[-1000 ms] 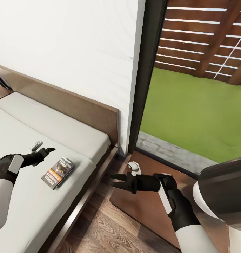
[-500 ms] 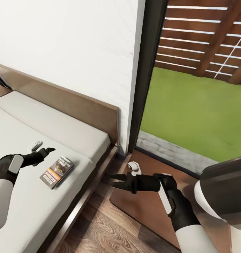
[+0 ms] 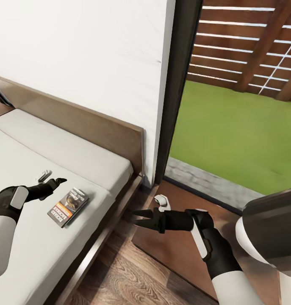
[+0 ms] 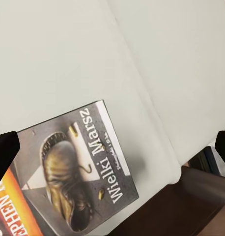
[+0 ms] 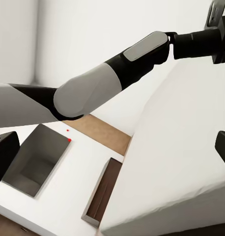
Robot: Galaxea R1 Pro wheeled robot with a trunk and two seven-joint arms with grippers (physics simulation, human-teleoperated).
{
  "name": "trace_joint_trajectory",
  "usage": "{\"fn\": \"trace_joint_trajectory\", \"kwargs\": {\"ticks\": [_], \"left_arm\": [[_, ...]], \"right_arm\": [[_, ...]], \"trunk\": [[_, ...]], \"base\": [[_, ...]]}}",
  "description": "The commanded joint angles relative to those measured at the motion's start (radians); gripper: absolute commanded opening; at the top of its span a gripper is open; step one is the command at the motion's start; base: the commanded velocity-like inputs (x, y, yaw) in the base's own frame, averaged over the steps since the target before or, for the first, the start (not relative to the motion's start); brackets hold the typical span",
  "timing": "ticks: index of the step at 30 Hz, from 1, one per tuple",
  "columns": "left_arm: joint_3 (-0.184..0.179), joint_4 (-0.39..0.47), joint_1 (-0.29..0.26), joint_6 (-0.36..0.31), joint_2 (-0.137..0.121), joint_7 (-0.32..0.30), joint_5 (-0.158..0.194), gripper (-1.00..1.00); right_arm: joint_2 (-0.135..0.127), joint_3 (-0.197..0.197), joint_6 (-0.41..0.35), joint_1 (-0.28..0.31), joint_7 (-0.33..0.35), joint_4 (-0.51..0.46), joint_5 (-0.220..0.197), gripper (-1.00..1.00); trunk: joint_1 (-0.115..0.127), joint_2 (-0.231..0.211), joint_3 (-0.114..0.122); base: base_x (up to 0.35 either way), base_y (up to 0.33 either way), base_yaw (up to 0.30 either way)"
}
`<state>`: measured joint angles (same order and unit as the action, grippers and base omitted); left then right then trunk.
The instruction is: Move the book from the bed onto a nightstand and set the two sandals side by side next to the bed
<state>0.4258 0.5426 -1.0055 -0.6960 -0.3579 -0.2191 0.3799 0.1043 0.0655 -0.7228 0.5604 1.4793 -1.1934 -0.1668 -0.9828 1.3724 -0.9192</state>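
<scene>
Head view: step in hand looks like book pickup. Book flat on bed mattress near its edge, just beside left claw, apart, not gripped. Right claw hangs parted, empty, by nightstand.

Left wrist view: book below, between spread fingertips; claw wide, empty. Next: lower over book, close.

Right wrist view: fingertips apart, nothing held.

The bed carries the book flat on its off-white mattress near the edge.
</scene>
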Motion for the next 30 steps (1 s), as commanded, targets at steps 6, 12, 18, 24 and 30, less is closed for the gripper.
{"fn": "trace_joint_trajectory", "kwargs": {"ticks": [6, 12, 18, 24, 30], "left_arm": [[0.005, 0.000, -0.001, -0.007, 0.000, -0.004, -0.001, 1.00], [0.005, 0.000, -0.001, -0.007, 0.000, -0.004, -0.001, 1.00], [0.005, -0.001, -0.001, -0.007, 0.000, -0.004, -0.001, 1.00], [0.005, -0.001, -0.001, -0.007, 0.000, -0.004, -0.001, 1.00], [0.005, -0.001, -0.001, -0.007, 0.000, -0.004, -0.001, 1.00]], "right_arm": [[0.000, 0.000, -0.010, 0.000, 0.001, 0.000, -0.003, 1.00], [0.000, 0.000, -0.010, 0.000, 0.001, 0.000, -0.003, 1.00], [0.000, 0.004, -0.010, 0.000, 0.000, -0.003, -0.002, 1.00], [0.000, 0.006, -0.009, -0.001, -0.002, -0.092, 0.007, 1.00], [-0.001, 0.083, -0.012, -0.002, -0.005, -0.132, 0.010, 1.00]], "trunk": [[-0.023, 0.043, -0.020], [-0.027, 0.050, -0.023], [-0.027, 0.050, -0.023], [-0.027, 0.050, -0.023], [-0.027, 0.050, -0.023]], "base": [[0.000, 0.000, 0.000], [0.000, 0.000, 0.000], [0.000, 0.000, 0.000], [0.000, 0.000, 0.000], [0.000, 0.000, 0.000]]}}
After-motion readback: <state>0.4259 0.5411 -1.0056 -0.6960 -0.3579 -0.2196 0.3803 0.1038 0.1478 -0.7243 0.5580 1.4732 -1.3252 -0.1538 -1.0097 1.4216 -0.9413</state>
